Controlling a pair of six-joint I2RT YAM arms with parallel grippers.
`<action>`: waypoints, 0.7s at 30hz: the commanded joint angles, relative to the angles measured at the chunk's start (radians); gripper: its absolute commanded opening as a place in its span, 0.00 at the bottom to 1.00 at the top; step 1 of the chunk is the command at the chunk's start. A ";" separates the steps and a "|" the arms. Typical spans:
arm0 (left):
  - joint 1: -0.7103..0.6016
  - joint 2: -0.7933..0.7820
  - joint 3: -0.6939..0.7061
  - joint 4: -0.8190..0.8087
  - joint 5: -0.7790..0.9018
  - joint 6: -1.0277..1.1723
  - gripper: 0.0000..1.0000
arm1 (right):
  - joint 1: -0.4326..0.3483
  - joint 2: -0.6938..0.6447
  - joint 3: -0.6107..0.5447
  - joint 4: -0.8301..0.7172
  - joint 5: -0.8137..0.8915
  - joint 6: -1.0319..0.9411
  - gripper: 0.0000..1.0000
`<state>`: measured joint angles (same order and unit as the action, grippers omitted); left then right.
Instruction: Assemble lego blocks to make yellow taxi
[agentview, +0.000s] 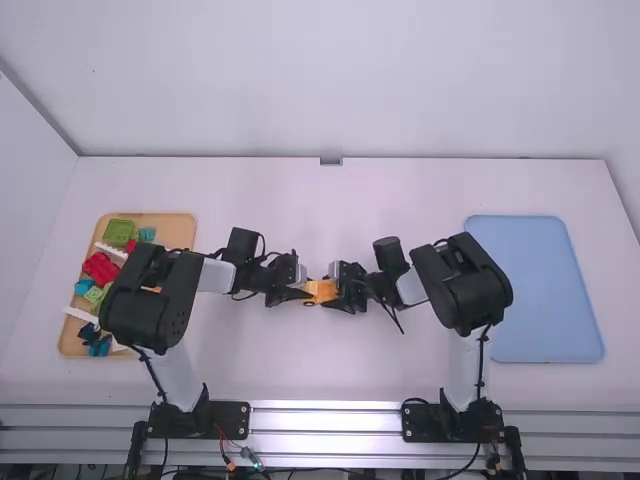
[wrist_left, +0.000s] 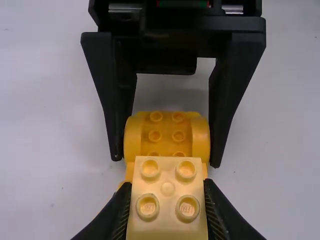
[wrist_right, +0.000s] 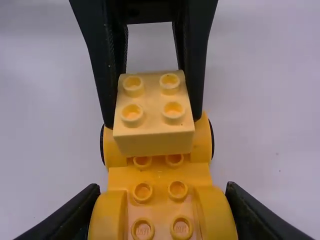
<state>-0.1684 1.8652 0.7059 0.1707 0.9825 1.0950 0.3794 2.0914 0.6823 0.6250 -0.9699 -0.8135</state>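
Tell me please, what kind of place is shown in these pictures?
Probably a robotics lab or test station: two mounted robot arms work at a white table, with toy blocks in a wooden-coloured tray.

Tray partly behind left arm, yellow base cut off

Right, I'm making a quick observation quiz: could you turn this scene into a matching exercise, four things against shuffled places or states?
1. Four-stud pale yellow block
2. Blue tray
3. Wheeled base
4. Tan tray

A. Between the right gripper's fingers
B. Holding assorted blocks
C. Between the left gripper's fingers
D. On the right side of the table

Pairs: 1-C, 2-D, 3-A, 4-B
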 joint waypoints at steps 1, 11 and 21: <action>0.003 0.018 -0.011 -0.002 0.023 0.000 0.02 | 0.001 0.014 -0.010 -0.004 -0.011 0.002 0.49; 0.000 0.018 -0.010 -0.004 0.028 0.000 0.05 | 0.001 0.014 -0.009 -0.004 -0.024 0.002 0.49; -0.028 0.018 -0.011 0.006 0.018 0.001 0.26 | 0.001 0.014 -0.008 -0.005 -0.024 0.002 0.49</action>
<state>-0.1921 1.8664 0.7059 0.1776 0.9852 1.0950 0.3798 2.0914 0.6804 0.6243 -0.9787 -0.8150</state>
